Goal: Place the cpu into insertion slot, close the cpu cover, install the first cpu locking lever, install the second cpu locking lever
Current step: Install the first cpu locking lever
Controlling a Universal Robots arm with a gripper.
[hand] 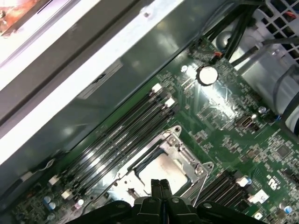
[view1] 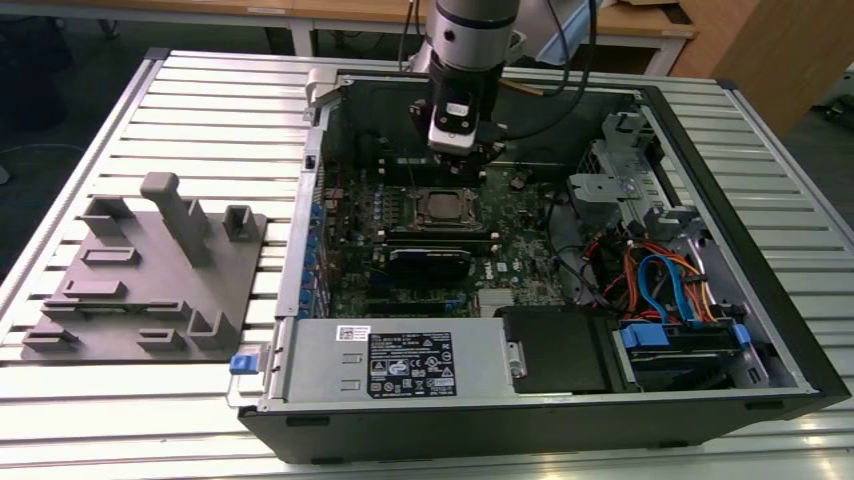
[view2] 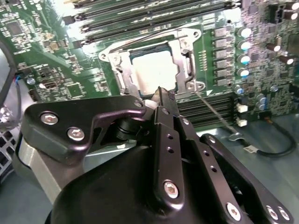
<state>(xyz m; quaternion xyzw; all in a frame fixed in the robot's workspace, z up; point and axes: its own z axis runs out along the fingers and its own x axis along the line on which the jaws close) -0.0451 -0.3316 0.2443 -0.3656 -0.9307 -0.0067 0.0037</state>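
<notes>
Tool (view2: 161, 94): we log the two black fingers pressed together with nothing between them. The tips hang just above the socket's far edge, and in the first wrist view they sit over the chip's rim.
Arm (view1: 470, 40): it reaches down into the open case, over the far half of the board.
Chip (view2: 153, 70): a dull silver square lying flat in the socket.
Socket (view2: 110, 57): a square seat with a silvery rim on the green board (view2: 70, 86), beside the long black memory slots (hand: 121, 135).
Cover (view2: 185, 52): a thin metal frame lying down around the chip, whose top shows through the square opening.
Lever (view2: 217, 114): a thin wire rod runs from one socket corner out across the memory slots to a hooked end. It is not latched.
Case (view1: 534, 425): a black computer case lying open on its side, filling the desk's half at the exterior view's right.
Desk (view1: 200, 90): a pale slatted top.
Fixture plate (view1: 134, 310): a grey moulded plate with upright posts, near the desk's edge at the exterior view's left, well apart from the tool.
</notes>
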